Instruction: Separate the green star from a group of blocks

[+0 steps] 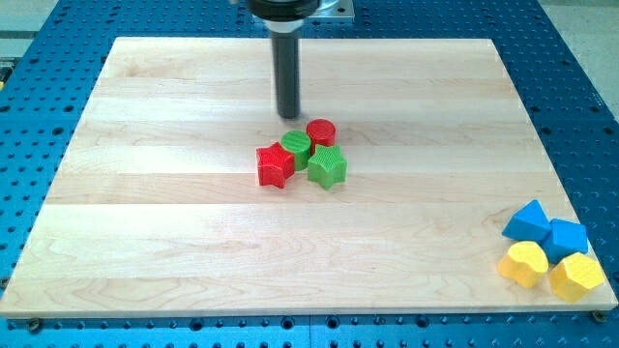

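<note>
Green star (327,166) sits a little above the centre of the frame, at the lower right of a tight cluster of four blocks on the wooden board (174,242). A small gap away on its left is the red star (276,165); the green cylinder (296,148) presses against its upper left, and the red cylinder (321,132) stands just above it. My tip (289,116) rests on the board just above the green cylinder, close to the upper left of the red cylinder, and I cannot tell whether it touches either. My rod is bare and holds nothing. Far off in the lower right corner of the frame lies a second group, well apart from the first: a blue block (528,221) and another blue block (566,237) above two yellow blocks (523,263) (577,276), all huddled together. No containers are in view.
</note>
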Available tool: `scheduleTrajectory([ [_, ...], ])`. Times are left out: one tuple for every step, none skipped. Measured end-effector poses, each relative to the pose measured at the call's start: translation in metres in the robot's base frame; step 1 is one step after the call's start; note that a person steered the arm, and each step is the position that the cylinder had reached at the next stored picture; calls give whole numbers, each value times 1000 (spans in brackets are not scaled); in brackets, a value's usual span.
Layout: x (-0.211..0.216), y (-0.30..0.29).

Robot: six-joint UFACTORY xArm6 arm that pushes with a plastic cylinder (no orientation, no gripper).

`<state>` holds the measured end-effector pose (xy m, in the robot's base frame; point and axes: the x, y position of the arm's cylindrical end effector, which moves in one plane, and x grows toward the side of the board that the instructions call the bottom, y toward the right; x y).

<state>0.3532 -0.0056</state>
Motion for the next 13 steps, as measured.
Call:
scheduleTrajectory([
  [2,53],
  [27,57],
  [66,39],
  [88,34],
  [93,31],
  [89,11],
  [31,-5],
  [-6,-12],
  [-10,-17],
  [-15,-42],
  [-5,-109],
  [15,-144],
  [45,-148],
])
